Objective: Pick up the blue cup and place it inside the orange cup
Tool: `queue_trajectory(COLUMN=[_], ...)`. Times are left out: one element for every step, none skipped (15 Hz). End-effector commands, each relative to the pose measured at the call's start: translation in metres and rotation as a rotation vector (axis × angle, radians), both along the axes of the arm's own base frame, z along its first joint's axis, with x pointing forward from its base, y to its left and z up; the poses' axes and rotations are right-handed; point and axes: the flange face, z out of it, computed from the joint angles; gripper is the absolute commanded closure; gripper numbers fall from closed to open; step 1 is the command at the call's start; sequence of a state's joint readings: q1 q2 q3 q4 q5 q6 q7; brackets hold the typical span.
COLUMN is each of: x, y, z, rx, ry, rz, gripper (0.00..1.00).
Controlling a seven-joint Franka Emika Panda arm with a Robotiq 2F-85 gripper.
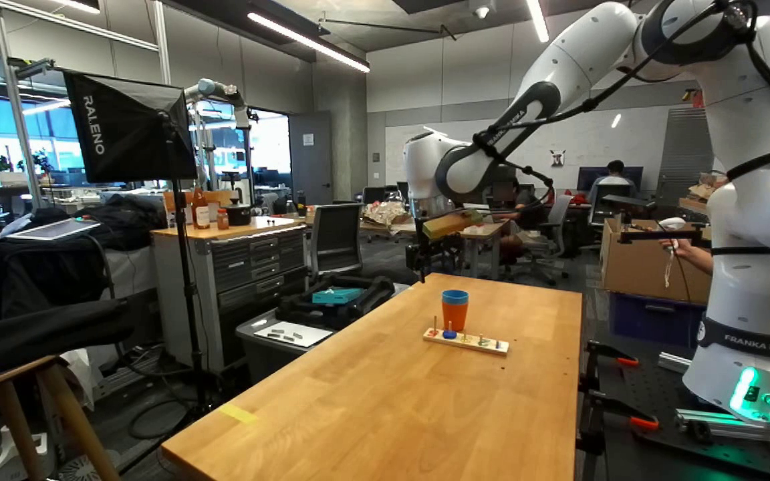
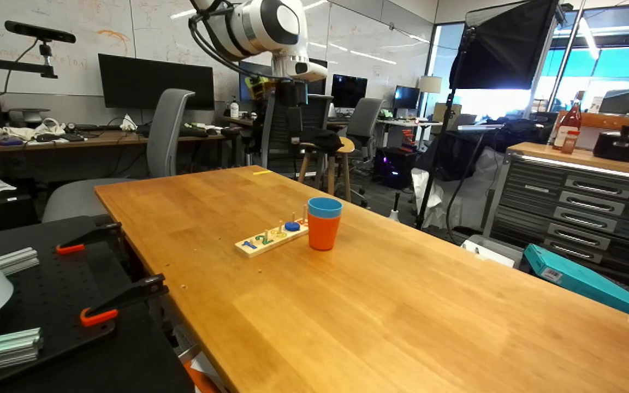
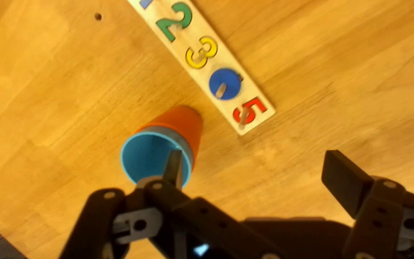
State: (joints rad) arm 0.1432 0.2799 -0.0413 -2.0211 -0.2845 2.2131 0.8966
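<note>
Below my gripper (image 3: pixel 256 168), its jaws parted wide, the blue cup (image 3: pixel 140 154) sits nested inside the orange cup (image 3: pixel 187 124).

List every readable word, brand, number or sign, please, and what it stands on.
"RALENO": black softbox
"FRANKA EMIKA": robot base and forearm
"1": wooden board
"2": wooden board
"3": wooden board
"5": wooden board
Too small or blurred: whiteboard writing, bottle label, teal box's label, door notice.

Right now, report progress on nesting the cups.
Done: the round blue plastic cup sits inside the round orange plastic cup, its rim showing above in both exterior views.
In hand: nothing; the open black two-fingered hand hangs above, touching neither cup.
Left: apparently nothing, both cups standing upright.
</note>
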Motion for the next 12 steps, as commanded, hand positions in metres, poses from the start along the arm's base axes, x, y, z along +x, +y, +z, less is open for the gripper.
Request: queue_trajectory(x=[0.012,0.016,0.021,0.026,0.03,0.035,0.038,0.041,0.043,0.044,0.045,0.046], y=[0.019,0.021,0.021,0.02,0.018,0.015,0.01,0.008,0.004,0.002,-0.001,-0.002], z=[0.052,0.063,0.073,0.081,0.089,0.097,0.103,0.109,0.113,0.116,0.119,0.122], rx=[0.12,0.153,0.181,0.207,0.223,0.249,0.28,0.308,0.343,0.368,0.391,0.406], ry=[0.11,0.139,0.159,0.173,0.178,0.183,0.187,0.193,0.197,0.204,0.212,0.217], rz=[0.074,0.092,0.119,0.155,0.176,0.209,0.241,0.269,0.302,0.33,0.355,0.372], gripper=[0.0,0.0,0.0,0.0,0.0,0.0,0.0,0.0,0.0,0.0,0.0,0.0])
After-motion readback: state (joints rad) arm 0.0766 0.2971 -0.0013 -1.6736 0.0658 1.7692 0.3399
